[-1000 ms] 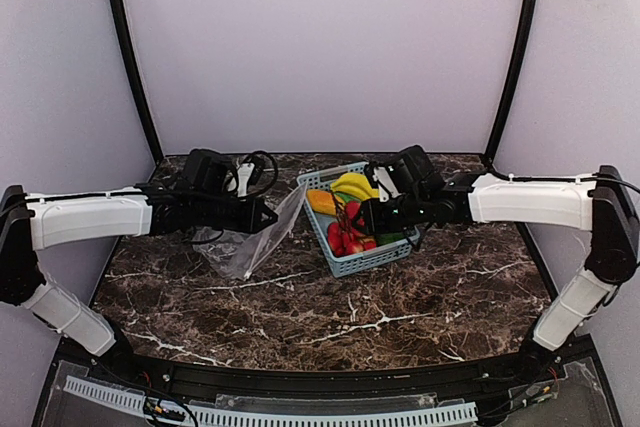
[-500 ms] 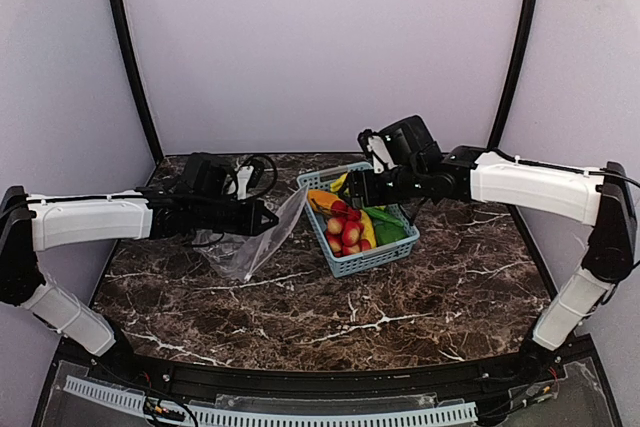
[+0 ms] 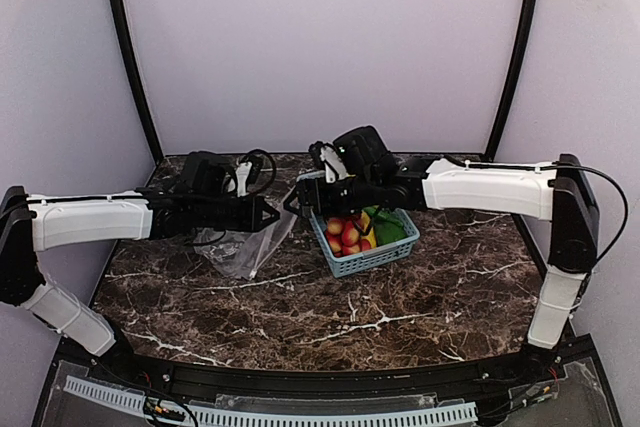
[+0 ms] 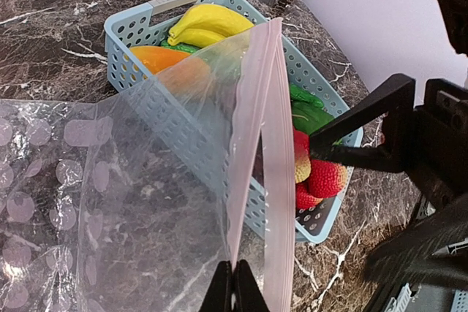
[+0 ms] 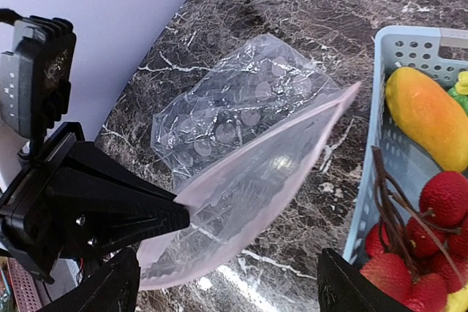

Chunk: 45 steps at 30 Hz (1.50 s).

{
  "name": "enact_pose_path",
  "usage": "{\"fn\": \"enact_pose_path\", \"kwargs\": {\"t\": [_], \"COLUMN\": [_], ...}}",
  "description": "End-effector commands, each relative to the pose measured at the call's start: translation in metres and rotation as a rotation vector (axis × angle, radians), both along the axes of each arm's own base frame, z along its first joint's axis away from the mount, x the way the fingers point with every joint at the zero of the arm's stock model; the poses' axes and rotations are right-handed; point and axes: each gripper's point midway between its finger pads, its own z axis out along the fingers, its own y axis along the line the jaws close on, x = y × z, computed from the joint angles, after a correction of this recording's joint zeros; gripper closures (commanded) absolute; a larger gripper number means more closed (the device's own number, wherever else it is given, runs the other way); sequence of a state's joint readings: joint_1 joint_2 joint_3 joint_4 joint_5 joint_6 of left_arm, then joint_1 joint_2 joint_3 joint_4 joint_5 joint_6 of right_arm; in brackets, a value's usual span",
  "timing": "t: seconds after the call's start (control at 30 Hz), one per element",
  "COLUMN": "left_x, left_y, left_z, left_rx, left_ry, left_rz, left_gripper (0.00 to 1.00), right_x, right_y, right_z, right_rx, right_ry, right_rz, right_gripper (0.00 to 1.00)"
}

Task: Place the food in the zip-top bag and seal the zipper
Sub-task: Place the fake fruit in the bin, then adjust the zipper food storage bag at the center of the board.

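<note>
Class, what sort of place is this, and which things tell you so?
Probably a robot test booth, not a kitchen: a left arm and right arm bolted to a marble-patterned table, plain walls close around, toy food in a basket.

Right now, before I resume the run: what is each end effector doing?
Left end effector: closed, pinching the zipper of the zip-top bag.
Right end effector: open, holding nothing.
</note>
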<state>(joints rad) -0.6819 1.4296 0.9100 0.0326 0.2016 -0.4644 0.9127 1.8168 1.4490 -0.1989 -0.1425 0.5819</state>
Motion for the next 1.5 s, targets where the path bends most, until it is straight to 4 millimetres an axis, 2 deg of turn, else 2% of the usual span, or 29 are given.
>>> {"fn": "enact_pose_path", "kwargs": {"t": [0.0, 0.3, 0.4, 0.6, 0.67, 0.7, 0.73, 0.77, 0.8, 0.83, 0.87, 0.9, 0.93, 0.97, 1.0, 1.07, 1.13, 1.23, 1.3, 1.37, 1.47], "left_x": [-0.003, -0.006, -0.007, -0.013, -0.012, -0.013, -0.009, -0.01, -0.006, -0.008, -0.002, -0.001, -0.001, -0.001, -0.002, -0.004, -0.006, -0.008, -0.007, -0.005, -0.002], "left_y": [0.0, 0.01, 0.011, 0.003, 0.005, 0.008, 0.014, 0.021, 0.031, 0.039, 0.052, 0.064, 0.07, 0.078, 0.081, 0.081, 0.073, 0.062, 0.061, 0.061, 0.064], "left_z": [0.013, 0.03, 0.035, 0.041, 0.046, 0.044, 0.053, 0.048, 0.059, 0.056, 0.067, 0.066, 0.077, 0.076, 0.084, 0.085, 0.082, 0.071, 0.066, 0.061, 0.056], "left_rx": [-0.044, -0.067, -0.076, -0.119, -0.116, -0.096, -0.073, -0.028, 0.008, 0.051, 0.094, 0.153, 0.16, 0.203, 0.206, 0.225, 0.219, 0.221, 0.232, 0.248, 0.278], "left_ry": [-0.024, -0.071, -0.082, -0.083, -0.101, -0.099, -0.138, -0.127, -0.176, -0.169, -0.225, -0.241, -0.264, -0.271, -0.285, -0.281, -0.259, -0.212, -0.198, -0.188, -0.177], "left_rz": [0.008, 0.043, 0.045, -0.005, -0.002, 0.005, 0.028, 0.044, 0.083, 0.095, 0.15, 0.184, 0.2, 0.218, 0.225, 0.208, 0.16, 0.109, 0.106, 0.109, 0.121], "left_gripper": [0.99, 0.99, 0.99, 0.99, 0.99, 0.99, 0.99, 0.99, 0.99, 0.99, 0.99, 0.99, 0.99, 0.99, 0.99, 0.99, 0.99, 0.99, 0.99, 0.99, 0.99], "right_x": [0.007, 0.025, 0.026, 0.026, 0.029, 0.032, 0.035, 0.035, 0.036, 0.036, 0.036, 0.036, 0.036, 0.035, 0.035, 0.034, 0.033, 0.029, 0.023, 0.011, -0.007], "right_y": [0.017, 0.011, 0.015, 0.042, 0.041, 0.036, 0.029, 0.022, 0.015, 0.008, 0.001, -0.004, -0.01, -0.014, -0.017, -0.017, -0.012, 0.003, 0.012, 0.02, 0.018], "right_z": [-0.012, -0.05, -0.055, -0.051, -0.055, -0.06, -0.065, -0.068, -0.071, -0.072, -0.073, -0.074, -0.076, -0.077, -0.078, -0.08, -0.077, -0.062, -0.047, -0.024, 0.002], "right_rx": [0.006, -0.102, -0.106, -0.091, -0.122, -0.149, -0.18, -0.203, -0.221, -0.232, -0.241, -0.248, -0.254, -0.26, -0.263, -0.268, -0.257, -0.204, -0.165, -0.102, -0.038], "right_ry": [0.052, 0.079, 0.084, 0.063, 0.058, 0.058, 0.056, 0.053, 0.052, 0.049, 0.05, 0.05, 0.054, 0.056, 0.059, 0.061, 0.063, 0.035, 0.001, -0.036, -0.09], "right_rz": [-0.076, -0.23, -0.227, -0.143, -0.169, -0.198, -0.23, -0.254, -0.275, -0.292, -0.308, -0.319, -0.332, -0.34, -0.343, -0.334, -0.307, -0.219, -0.134, -0.044, 0.055], "right_gripper": [0.2, 0.24, 0.24, 0.21, 0.2, 0.21, 0.21, 0.21, 0.21, 0.22, 0.22, 0.22, 0.22, 0.22, 0.22, 0.21, 0.22, 0.2, 0.18, 0.16, 0.12]}}
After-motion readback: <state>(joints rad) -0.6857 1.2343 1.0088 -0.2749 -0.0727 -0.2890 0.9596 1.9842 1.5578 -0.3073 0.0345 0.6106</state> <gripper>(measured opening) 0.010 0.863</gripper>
